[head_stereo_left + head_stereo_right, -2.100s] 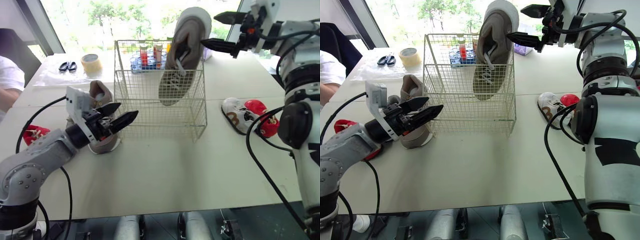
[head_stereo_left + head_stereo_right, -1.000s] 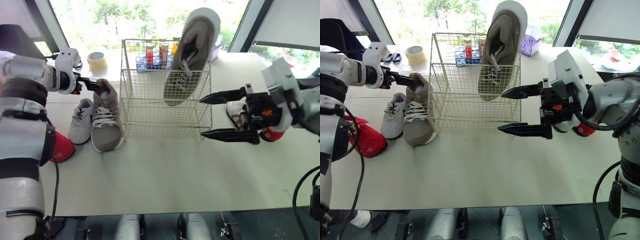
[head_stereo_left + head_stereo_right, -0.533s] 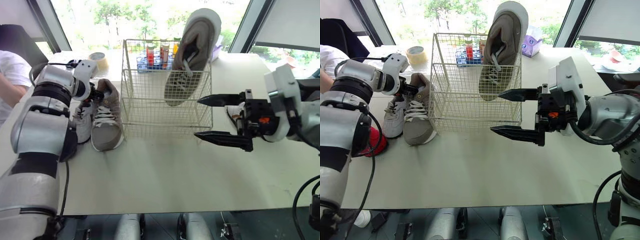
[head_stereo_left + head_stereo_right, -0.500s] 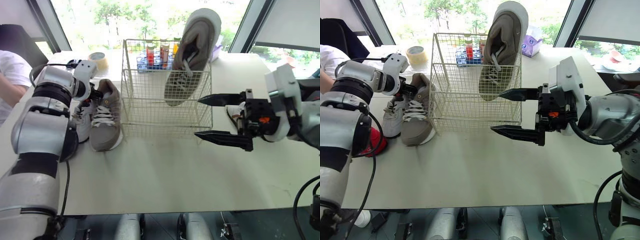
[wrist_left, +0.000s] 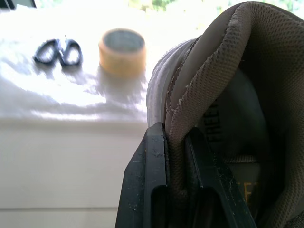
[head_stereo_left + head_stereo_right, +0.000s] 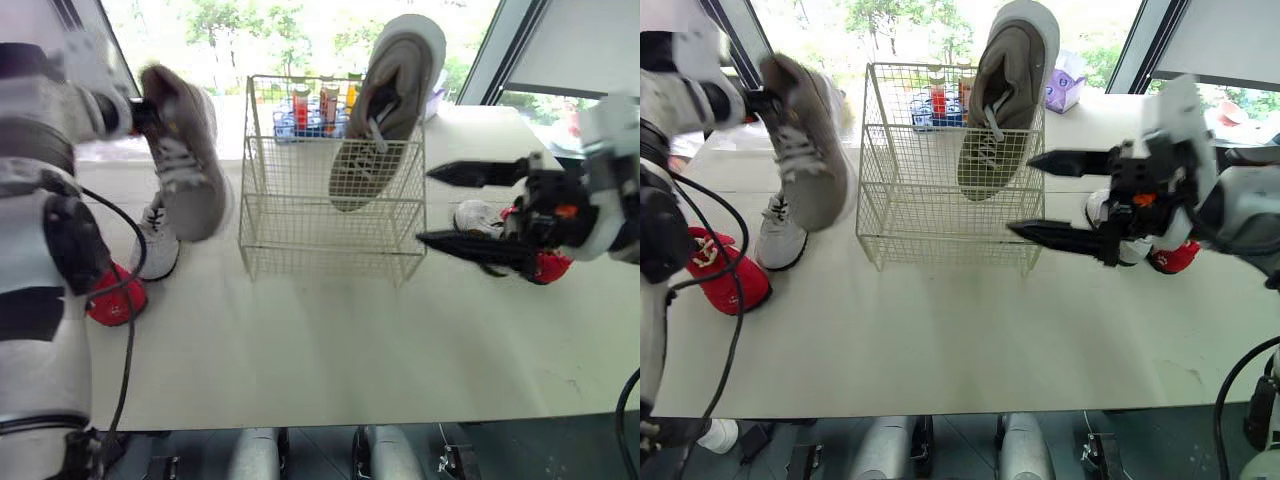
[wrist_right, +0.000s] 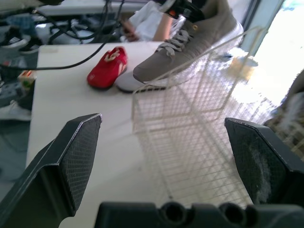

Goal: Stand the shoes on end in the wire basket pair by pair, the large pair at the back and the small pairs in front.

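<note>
left wrist view: shoe (image 5: pixel 227 76) between fingers (image 5: pixel 150 190)

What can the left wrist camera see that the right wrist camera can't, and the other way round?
Left wrist view, of the two: black scissors. Right wrist view, of the two: the wire basket, a red shoe and the open right gripper. Both: the tan shoe, held in the air by the left gripper, a tape roll and the table.
</note>
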Controlling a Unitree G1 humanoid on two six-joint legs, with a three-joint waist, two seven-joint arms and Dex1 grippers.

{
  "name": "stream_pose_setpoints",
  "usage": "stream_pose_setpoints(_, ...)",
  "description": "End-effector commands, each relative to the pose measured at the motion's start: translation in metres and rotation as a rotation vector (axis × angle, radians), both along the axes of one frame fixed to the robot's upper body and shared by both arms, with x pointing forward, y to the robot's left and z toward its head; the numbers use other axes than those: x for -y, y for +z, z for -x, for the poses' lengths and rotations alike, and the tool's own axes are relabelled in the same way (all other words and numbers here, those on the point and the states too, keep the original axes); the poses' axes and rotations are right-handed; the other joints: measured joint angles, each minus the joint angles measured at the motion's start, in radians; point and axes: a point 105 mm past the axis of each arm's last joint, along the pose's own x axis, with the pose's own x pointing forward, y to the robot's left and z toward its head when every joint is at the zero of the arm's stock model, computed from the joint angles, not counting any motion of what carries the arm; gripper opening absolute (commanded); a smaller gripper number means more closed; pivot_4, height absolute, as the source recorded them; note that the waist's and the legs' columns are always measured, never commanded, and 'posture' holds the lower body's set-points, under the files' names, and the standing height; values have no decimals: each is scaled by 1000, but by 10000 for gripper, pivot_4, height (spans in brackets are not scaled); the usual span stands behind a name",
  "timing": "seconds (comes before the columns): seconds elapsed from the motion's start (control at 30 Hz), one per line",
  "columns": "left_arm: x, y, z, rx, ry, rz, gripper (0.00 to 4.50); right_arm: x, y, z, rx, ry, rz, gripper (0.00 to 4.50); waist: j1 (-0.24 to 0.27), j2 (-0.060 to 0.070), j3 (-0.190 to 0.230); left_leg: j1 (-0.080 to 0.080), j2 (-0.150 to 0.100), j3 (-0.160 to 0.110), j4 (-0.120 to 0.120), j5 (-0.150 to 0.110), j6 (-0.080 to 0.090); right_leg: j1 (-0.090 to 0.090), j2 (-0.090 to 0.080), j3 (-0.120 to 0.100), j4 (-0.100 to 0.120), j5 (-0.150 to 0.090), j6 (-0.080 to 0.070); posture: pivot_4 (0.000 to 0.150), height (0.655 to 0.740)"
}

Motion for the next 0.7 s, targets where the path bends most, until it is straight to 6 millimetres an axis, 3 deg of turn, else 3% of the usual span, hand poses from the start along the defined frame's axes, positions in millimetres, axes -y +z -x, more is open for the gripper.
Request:
stream_pose_setpoints(0.03,3,116,49,504,-4,-18,661,12,20,5,66,-55,-13,45000,1,0,0,0,0,0,0,0,0,0,0,0,0,0,0,1500,6675)
stream_pose_setpoints(0.1,15,134,62,635,-34,-21,661,16,23,3,55,-73,-11,45000,3,-1,0,0,0,0,0,0,0,1,0,0,0,0,0,1500,6675)
stream_pose_setpoints(0.2,44,141,73,781,-73,-100,661,18,23,2,32,-80,-3,45000,4,1,-1,1,0,0,3,0,1,3,-1,0,0,0,0,1500,6675)
stream_pose_setpoints(0.5,143,110,78,1004,-202,-239,661,17,18,-5,-3,-87,-11,45000,1,0,-1,0,0,-1,8,-1,1,4,0,0,2,2,2,1500,6675)
stream_pose_setpoints(0.7,167,101,72,1017,-245,-162,661,18,21,-1,4,-104,-7,45000,1,0,-1,0,0,0,6,-1,2,3,-1,0,1,2,2,1500,6675)
